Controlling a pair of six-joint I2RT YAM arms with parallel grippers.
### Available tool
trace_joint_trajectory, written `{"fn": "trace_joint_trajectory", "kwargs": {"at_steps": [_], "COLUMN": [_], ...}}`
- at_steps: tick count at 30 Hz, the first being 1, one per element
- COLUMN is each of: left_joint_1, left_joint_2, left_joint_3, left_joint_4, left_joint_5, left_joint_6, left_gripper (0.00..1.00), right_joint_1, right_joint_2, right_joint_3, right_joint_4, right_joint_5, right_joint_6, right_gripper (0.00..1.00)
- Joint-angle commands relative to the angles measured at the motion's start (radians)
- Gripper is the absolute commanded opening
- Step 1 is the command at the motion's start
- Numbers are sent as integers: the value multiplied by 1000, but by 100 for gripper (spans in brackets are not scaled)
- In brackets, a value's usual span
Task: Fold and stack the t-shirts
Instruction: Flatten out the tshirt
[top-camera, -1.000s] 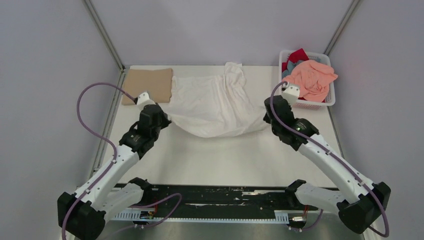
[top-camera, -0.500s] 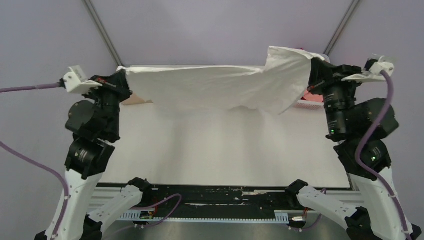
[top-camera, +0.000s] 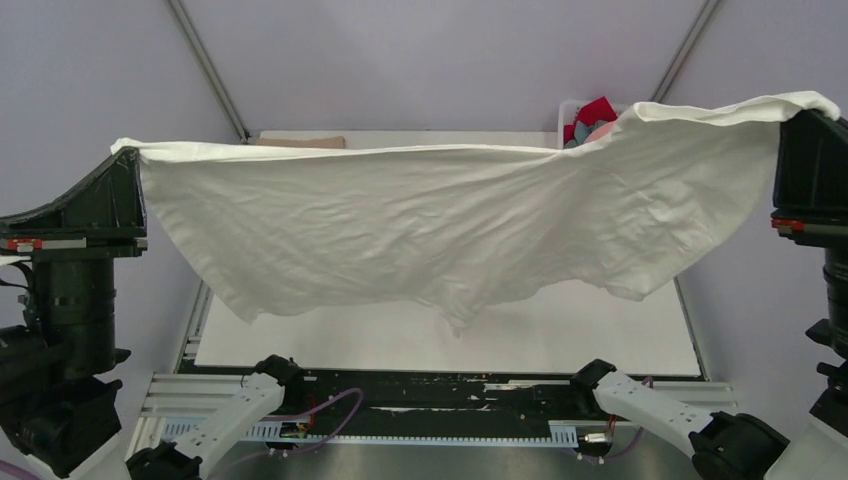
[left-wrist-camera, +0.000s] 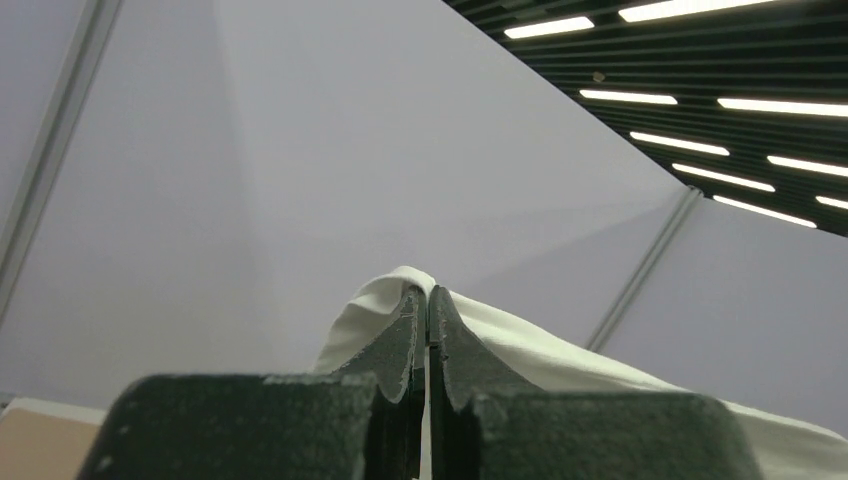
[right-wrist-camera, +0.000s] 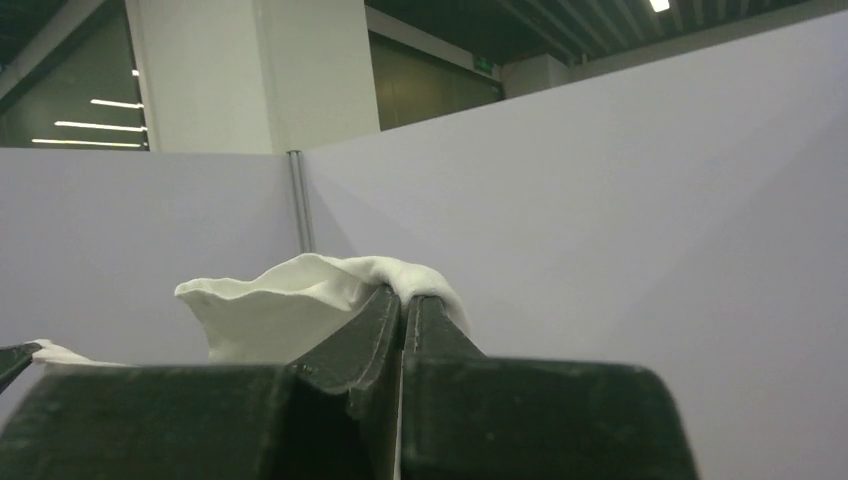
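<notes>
Shirt (top-camera: 430, 230) hangs spread over the counter (top-camera: 620, 335), long axis running left edge to right edge, with left jaws and right jaws each pinching one upper corner.

The white t-shirt (top-camera: 440, 230) reads as soft, matt, creased cloth; left pincer (left-wrist-camera: 428, 297) shows grainy matt black plastic; desk (top-camera: 560, 335) smooth, white.

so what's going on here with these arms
Two robot arms hold a white t-shirt spread wide in the air above the table. The left gripper is shut on one end and the right gripper on the other. A tan shirt lies at the table's far left, and a basket with a red shirt in it sits at the far right.
</notes>
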Motion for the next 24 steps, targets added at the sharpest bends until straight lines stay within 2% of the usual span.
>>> {"fn": "trace_joint_trajectory", "kwargs": {"at_steps": [1,5,9,13,19,22,24], "left_joint_1": [6,6,6,6,8,35,68], "left_joint_2": [0,-1,29,90,242,364,460], "left_joint_3": [53,51,-7,-120,-389,-509,-547], "left_joint_4": [-38,-42,-20,36,156,204,206], "left_joint_5": [55,25,-57,-162,-370,-406,-357], "left_joint_6": [33,42,63,82,86,45,-8], "left_gripper": [0,0,0,0,0,0,0], "right_joint_1": [-2,-2,-2,-2,-2,-8,-26], "right_joint_2": [61,106,148,167,206,219,233], "right_joint_3": [104,144,93,-76,-336,-495,-603], "right_joint_4": [-14,0,39,133,273,312,343], "right_joint_5": [-56,-35,73,228,474,522,531], "right_joint_6": [-37,-80,-127,-191,-280,-260,-219], "right_gripper": [0,0,0,0,0,0,0]}}
